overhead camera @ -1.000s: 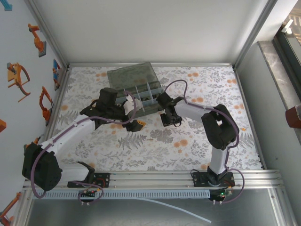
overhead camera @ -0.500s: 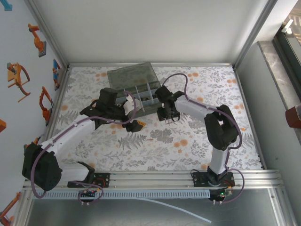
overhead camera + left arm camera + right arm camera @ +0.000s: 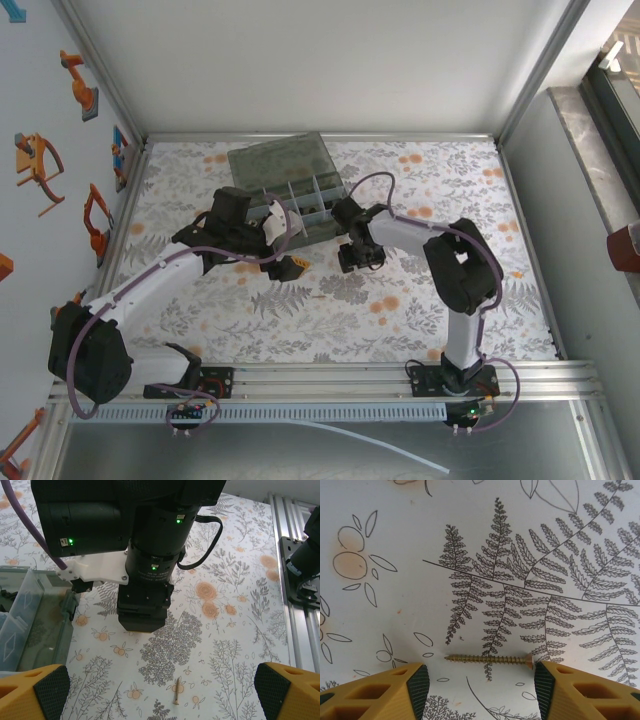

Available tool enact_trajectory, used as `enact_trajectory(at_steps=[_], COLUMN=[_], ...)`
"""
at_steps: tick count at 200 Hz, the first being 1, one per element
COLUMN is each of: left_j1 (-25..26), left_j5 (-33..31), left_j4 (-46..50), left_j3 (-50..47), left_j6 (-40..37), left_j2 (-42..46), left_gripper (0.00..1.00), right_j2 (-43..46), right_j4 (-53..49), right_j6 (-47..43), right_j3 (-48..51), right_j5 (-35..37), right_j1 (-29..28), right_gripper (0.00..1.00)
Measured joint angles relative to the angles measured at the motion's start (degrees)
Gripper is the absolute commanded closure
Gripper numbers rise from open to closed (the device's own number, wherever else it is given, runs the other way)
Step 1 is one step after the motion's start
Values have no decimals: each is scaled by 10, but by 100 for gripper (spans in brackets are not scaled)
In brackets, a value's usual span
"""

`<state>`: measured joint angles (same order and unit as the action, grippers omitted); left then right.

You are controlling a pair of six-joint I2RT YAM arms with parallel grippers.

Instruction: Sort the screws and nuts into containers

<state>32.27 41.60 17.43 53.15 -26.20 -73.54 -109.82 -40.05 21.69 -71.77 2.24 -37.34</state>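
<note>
A brass screw (image 3: 489, 659) lies flat on the patterned cloth between my right gripper's (image 3: 481, 685) yellow fingers. That gripper is open, and the screw's head sits just off the right pad (image 3: 545, 687). In the top view the right gripper (image 3: 360, 258) points down just in front of the smoky-grey organiser box (image 3: 300, 200) with its containers. My left gripper (image 3: 161, 692) is wide open with nothing held; another brass screw (image 3: 177, 692) lies on the cloth between its fingers. I cannot make out any nuts.
The box's lid (image 3: 278, 160) lies open towards the back. In the left wrist view the box wall (image 3: 30, 625) is at the left and the right arm's black wrist (image 3: 145, 605) stands close ahead. Metal rails (image 3: 330, 380) run along the near edge.
My right gripper swung towards the box, then came back towards the near side, and its jaws opened wider. The left arm has not moved.
</note>
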Motion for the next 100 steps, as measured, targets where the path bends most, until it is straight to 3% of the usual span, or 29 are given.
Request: enact_trajectory(at_steps=[100], left_j1=[1], left_j5=[0], left_j4=[0], left_j3=[0], left_j6=[0], left_j2=[-1], left_gripper=[3], right_j2=[-5], right_j4=[-5], right_j6=[-7], right_j3=[-7], right_j5=[-14], right_j1=[10], right_gripper=[55])
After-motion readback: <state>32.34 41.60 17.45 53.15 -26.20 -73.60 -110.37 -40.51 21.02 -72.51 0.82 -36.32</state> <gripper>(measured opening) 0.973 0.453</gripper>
